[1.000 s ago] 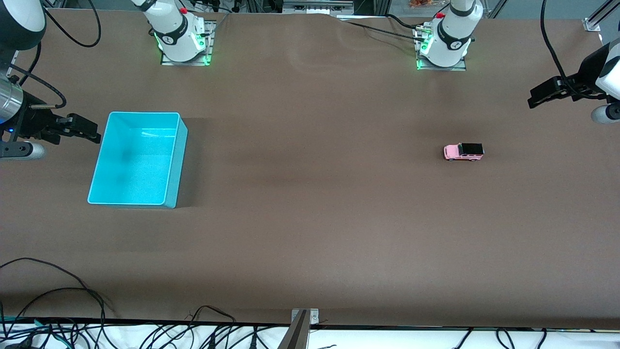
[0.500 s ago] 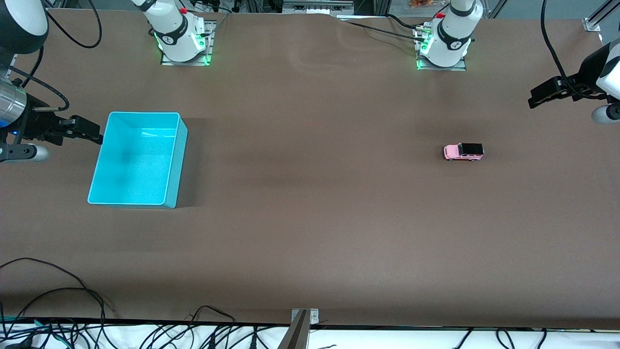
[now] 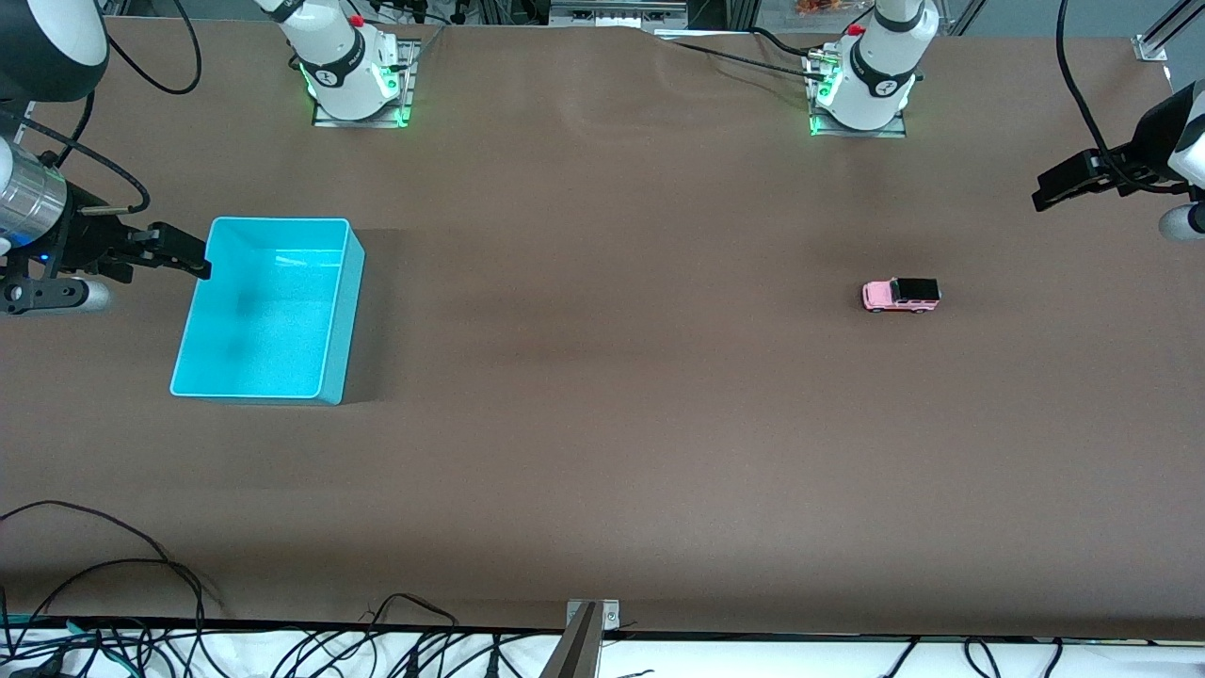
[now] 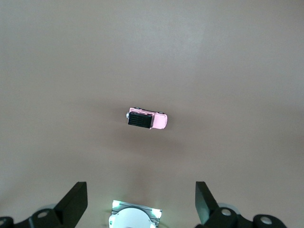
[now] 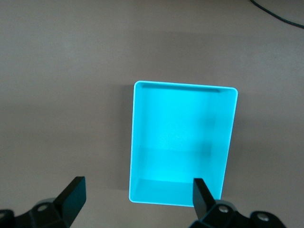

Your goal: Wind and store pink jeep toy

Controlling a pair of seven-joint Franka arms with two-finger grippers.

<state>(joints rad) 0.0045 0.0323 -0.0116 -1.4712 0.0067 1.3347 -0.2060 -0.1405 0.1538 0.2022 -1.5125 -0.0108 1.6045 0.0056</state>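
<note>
A wide brown bench [image 3: 602, 424] is seen from a high camera facing 2 white robot arms, whose bases stand along the top edge.

The pink jeep toy [image 3: 902, 295] sits on its wheels on the bare bench surface, toward the left arm's end. It is a tiny boxy car with a pink body, a black roof and dark wheels. Nothing touches it. In the left wrist view the pink jeep toy [image 4: 147, 119] appears small, with open bench all around it.

The left claw [image 3: 1043, 191] hangs in the air over the left arm's end of the bench, well apart from the toy. Its 2 dark fingers [image 4: 76, 202] stand wide apart and hold nothing.

A turquoise bin [image 3: 350, 311] rests on the bench toward the right arm's end, well apart from the toy. It is a rectangular open-topped box with nothing visible inside. In the right wrist view the turquoise bin [image 5: 137, 142] fills the middle of the picture, its floor bare.

The right claw [image 3: 196, 266] hovers just at the bin's outer edge, on the side toward the right arm's end of the bench. Its fingers [image 5: 71, 194] also stand wide apart and grip nothing.

Black cables [image 3: 113, 565] trail along the bench edge nearest the front camera.
</note>
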